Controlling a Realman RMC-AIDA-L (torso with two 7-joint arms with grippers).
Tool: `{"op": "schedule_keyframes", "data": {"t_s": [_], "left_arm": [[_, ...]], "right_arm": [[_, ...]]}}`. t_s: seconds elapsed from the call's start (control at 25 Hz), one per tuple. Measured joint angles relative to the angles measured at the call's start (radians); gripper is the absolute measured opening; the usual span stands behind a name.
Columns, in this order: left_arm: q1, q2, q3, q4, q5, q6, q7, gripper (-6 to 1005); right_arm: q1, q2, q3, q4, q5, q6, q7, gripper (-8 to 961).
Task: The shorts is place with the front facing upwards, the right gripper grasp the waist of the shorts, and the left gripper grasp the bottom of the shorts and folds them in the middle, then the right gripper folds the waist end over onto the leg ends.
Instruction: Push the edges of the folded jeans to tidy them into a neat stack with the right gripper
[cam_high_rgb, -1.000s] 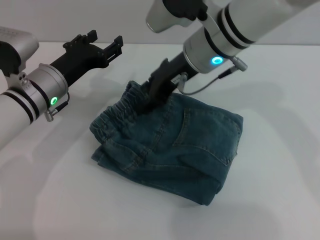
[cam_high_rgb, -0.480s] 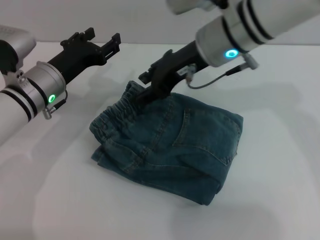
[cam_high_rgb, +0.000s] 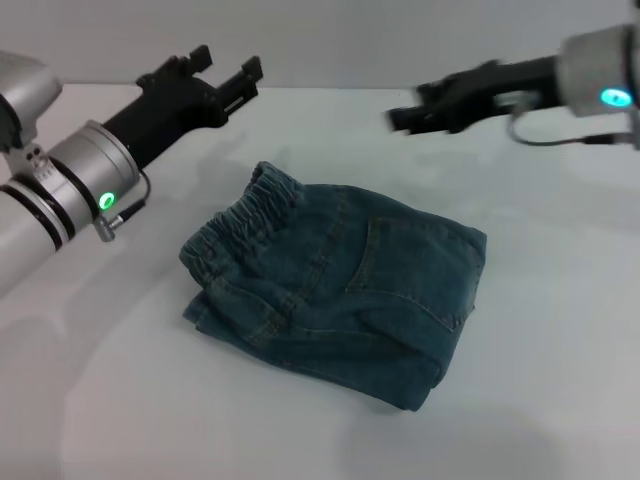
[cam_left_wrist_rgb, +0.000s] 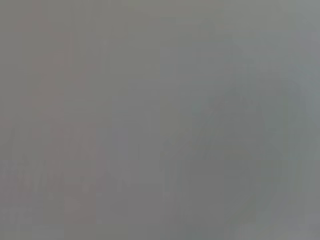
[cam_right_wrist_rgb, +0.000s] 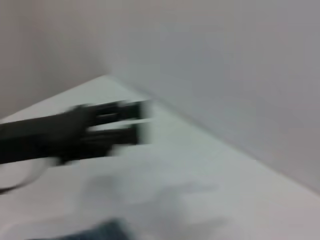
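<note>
The denim shorts (cam_high_rgb: 340, 290) lie folded into a compact stack in the middle of the white table (cam_high_rgb: 560, 380). The puckered elastic waist (cam_high_rgb: 245, 213) lies on top at the stack's left end. Lower denim layers stick out beneath it, and I cannot pick out the leg hems among them. The right gripper (cam_high_rgb: 398, 117) hovers above the table, behind and to the right of the shorts, touching nothing. In the right wrist view the left gripper's fingers (cam_right_wrist_rgb: 131, 111) stand apart and hold nothing. The left gripper (cam_high_rgb: 228, 75) hangs open at the back left, clear of the cloth.
A pale wall (cam_high_rgb: 330, 40) runs just behind the table's far edge. The left wrist view is plain grey.
The right gripper has let go of the waistband, lifted and swung off to the right. The shorts stay folded where they were. The left gripper has shifted slightly right.
</note>
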Motion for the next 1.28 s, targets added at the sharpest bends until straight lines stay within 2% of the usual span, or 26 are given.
{"op": "schedule_keyframes", "data": {"t_s": [0.2, 0.36, 0.48, 0.64, 0.68, 0.88, 1.2, 1.28], "left_arm": [[0.015, 0.0, 0.085, -0.001, 0.001, 0.067, -0.051, 751], [0.028, 0.001, 0.156, -0.001, 0.001, 0.139, -0.098, 751], [0.042, 0.001, 0.202, -0.002, 0.002, 0.189, -0.126, 751], [0.046, 0.002, 0.221, -0.007, 0.002, 0.204, -0.137, 751], [0.046, 0.001, 0.249, -0.037, 0.003, 0.211, -0.153, 751], [0.034, -0.002, 0.256, -0.115, 0.003, 0.204, -0.154, 751], [0.032, -0.003, 0.252, -0.132, 0.003, 0.139, -0.144, 751], [0.032, -0.005, 0.256, -0.138, 0.003, 0.062, -0.126, 751]], "right_arm": [[-0.116, 0.0, 0.075, -0.013, 0.027, 0.197, -0.062, 579], [-0.148, 0.0, 0.121, 0.013, 0.03, 0.308, -0.07, 579], [-0.145, -0.01, 0.14, 0.062, 0.031, 0.357, -0.076, 579], [-0.136, -0.014, 0.141, 0.089, 0.031, 0.386, -0.076, 580], [-0.135, -0.014, 0.141, 0.091, 0.031, 0.388, -0.076, 580], [-0.127, -0.014, 0.134, 0.094, 0.032, 0.388, -0.077, 579], [-0.122, -0.011, 0.129, 0.09, 0.032, 0.353, -0.077, 579], [-0.123, -0.011, 0.129, 0.084, 0.032, 0.34, -0.077, 580]]}}
